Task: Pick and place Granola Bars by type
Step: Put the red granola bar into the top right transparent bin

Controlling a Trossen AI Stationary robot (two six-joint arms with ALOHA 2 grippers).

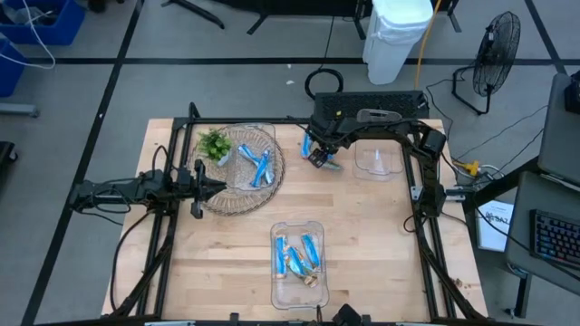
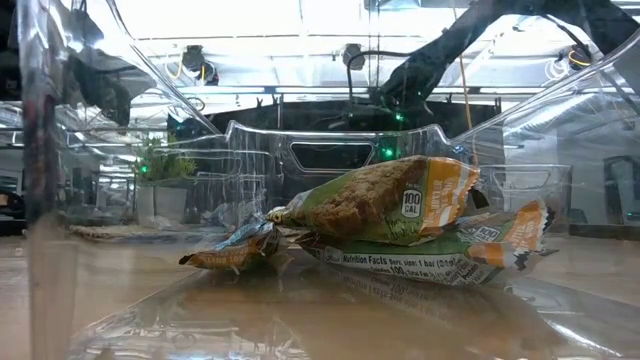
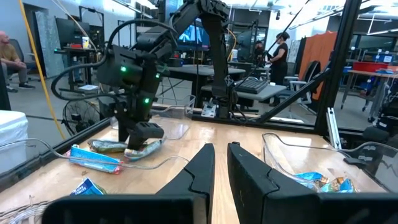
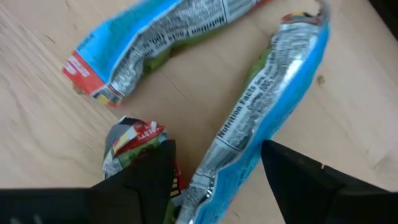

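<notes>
Three granola bars lie flat on the table's far middle: two blue-and-white bars point(image 4: 267, 106) point(image 4: 161, 37) and a crumpled green-and-red one point(image 4: 134, 146). My right gripper point(image 4: 217, 168) point(image 1: 317, 156) is open, pointing down over them, with its fingers on either side of one blue bar's end point(image 4: 211, 174). More blue bars point(image 1: 258, 165) lie on the round wicker tray point(image 1: 227, 204) beside the small green plant point(image 1: 214, 143). My left gripper point(image 1: 217, 186) point(image 3: 221, 155) hovers level over that tray, fingers almost together, holding nothing. My right gripper comes from above with one finger point(image 4: 149, 177) beside the crumpled wrapper and the other point(image 4: 298, 180) across the blue bar's end. The bar lies flat on the table. Whether either finger touches it cannot be told.
A clear tray point(image 1: 275, 272) at the table's near middle holds blue bars point(image 1: 294, 254) and tan-and-green ones point(image 2: 400, 205). A clear tub point(image 1: 376, 161) stands right of the right gripper. Bare wood lies between the wicker tray and the near tray.
</notes>
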